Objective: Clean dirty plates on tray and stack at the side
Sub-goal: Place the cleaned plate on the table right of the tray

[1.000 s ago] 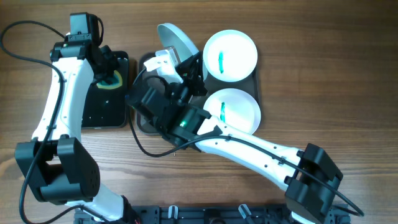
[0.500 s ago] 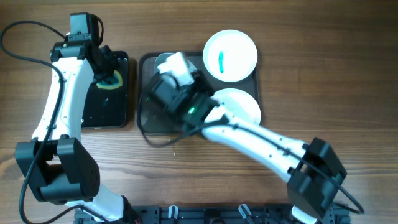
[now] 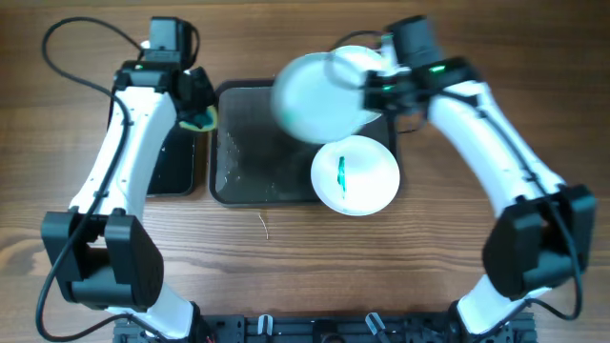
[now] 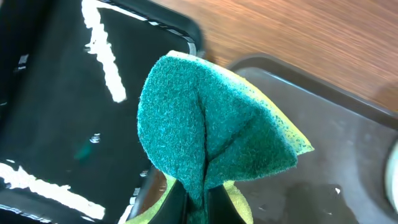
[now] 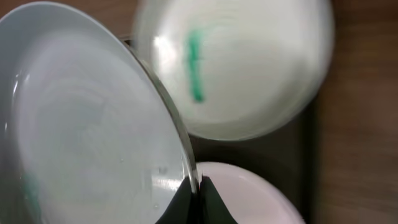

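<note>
Left wrist view: the left fingers (image 4: 176,210) are clenched on a folded green sponge (image 4: 211,137), which hangs over the left rim of the grey tray (image 4: 348,155). A black tray (image 4: 43,99) lies just beside that rim. The right fingers (image 5: 186,208) pinch the edge of a white plate (image 5: 81,124), held tilted above the grey tray's far half. A streaked plate (image 3: 355,176), marked green, sits in the grey tray's near right corner, and a far plate (image 3: 360,53) peeks out beyond it
</note>
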You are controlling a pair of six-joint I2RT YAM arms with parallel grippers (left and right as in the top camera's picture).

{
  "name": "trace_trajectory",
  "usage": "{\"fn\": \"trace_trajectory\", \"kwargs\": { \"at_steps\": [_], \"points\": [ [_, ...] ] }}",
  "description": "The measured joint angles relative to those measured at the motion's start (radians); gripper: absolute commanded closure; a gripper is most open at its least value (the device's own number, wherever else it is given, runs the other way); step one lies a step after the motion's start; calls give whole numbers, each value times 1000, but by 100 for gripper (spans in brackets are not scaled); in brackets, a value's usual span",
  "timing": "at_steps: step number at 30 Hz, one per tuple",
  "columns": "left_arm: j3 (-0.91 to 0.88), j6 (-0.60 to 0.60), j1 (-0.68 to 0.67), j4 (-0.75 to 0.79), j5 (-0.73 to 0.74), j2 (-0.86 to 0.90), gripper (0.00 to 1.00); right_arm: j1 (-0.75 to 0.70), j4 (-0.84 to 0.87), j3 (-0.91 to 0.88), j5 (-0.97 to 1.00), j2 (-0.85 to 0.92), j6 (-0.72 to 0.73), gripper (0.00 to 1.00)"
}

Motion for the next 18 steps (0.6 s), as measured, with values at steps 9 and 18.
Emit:
{"fn": "trace_trajectory", "kwargs": {
  "at_steps": [9, 18],
  "points": [
    [0, 0, -36, 23, 3, 0, 96, -349, 8, -138, -9, -19, -16, 96],
    [0, 0, -36, 23, 3, 24, 96, -587, 158, -327, -47, -19, -13, 96]
  ]
}}
